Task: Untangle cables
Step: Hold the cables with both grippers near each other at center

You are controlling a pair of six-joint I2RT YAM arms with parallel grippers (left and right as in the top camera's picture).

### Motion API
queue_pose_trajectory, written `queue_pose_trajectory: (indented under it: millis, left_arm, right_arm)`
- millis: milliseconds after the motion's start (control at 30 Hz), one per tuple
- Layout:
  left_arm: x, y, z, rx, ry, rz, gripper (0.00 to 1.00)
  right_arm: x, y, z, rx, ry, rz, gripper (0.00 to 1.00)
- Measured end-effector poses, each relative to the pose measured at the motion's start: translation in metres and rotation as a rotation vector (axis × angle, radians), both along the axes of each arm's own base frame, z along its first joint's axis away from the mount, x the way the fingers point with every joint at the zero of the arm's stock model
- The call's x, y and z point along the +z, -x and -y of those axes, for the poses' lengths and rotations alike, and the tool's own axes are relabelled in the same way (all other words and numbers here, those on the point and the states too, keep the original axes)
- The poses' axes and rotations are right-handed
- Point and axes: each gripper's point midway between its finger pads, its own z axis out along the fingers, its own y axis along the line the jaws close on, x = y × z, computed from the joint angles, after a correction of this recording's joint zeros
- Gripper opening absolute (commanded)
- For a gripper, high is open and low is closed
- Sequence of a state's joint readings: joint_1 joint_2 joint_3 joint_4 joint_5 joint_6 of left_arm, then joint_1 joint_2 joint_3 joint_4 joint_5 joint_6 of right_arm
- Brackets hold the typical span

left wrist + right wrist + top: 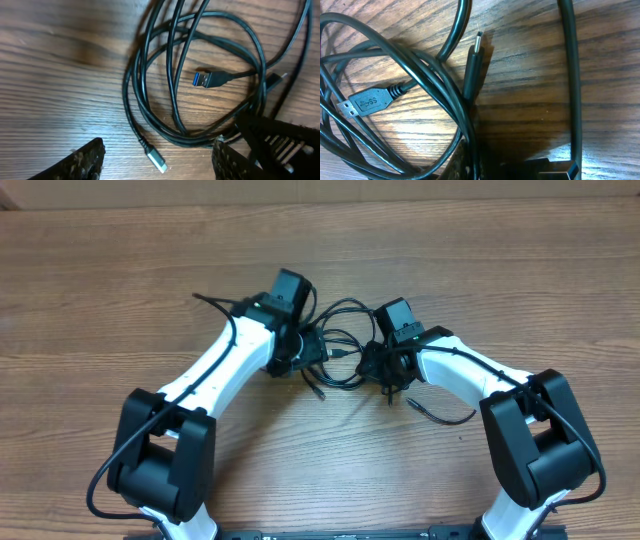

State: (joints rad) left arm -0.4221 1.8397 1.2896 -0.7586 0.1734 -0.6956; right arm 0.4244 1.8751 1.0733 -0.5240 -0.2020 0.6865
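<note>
The cables point(338, 345) are thin black cords looped in a tangle on the wooden table between the two arms. In the left wrist view the loops point(150, 75) hold a blue-tipped USB plug point(207, 79), and a silver-tipped plug point(157, 161) lies on the wood. My left gripper point(305, 358) point(157, 155) is open and empty, its fingers on either side of that silver plug. My right gripper point(387, 368) point(480, 162) is low at the tangle's right edge, shut on a cable strand point(470, 125). A USB plug point(367, 104) and a slim plug point(474, 60) lie beside it.
A loose cable tail point(445, 418) trails to the right of the right gripper, and another end point(215, 302) sticks out behind the left arm. The right gripper's body point(285, 142) stands close to the left gripper's right finger.
</note>
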Motion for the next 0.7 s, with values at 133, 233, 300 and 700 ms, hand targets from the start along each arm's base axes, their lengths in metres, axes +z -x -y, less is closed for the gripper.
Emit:
queue_pose_trajectory:
  millis: [133, 233, 300, 700]
  left_arm:
    - [-0.013, 0.002, 0.006, 0.035, -0.002, 0.019, 0.64]
    - [-0.021, 0.002, 0.009, 0.053, 0.001, 0.037, 0.60]
    - [-0.025, 0.001, 0.009, 0.060, -0.001, 0.051, 0.58]
    - [-0.039, 0.001, 0.000, 0.124, -0.032, 0.077, 0.55]
  right_arm:
    - [0.000, 0.000, 0.000, 0.000, 0.000, 0.000, 0.04]
    - [0.000, 0.000, 0.000, 0.000, 0.000, 0.000, 0.04]
    - [0.000, 0.000, 0.000, 0.000, 0.000, 0.000, 0.04]
    - [0.000, 0.000, 0.000, 0.000, 0.000, 0.000, 0.04]
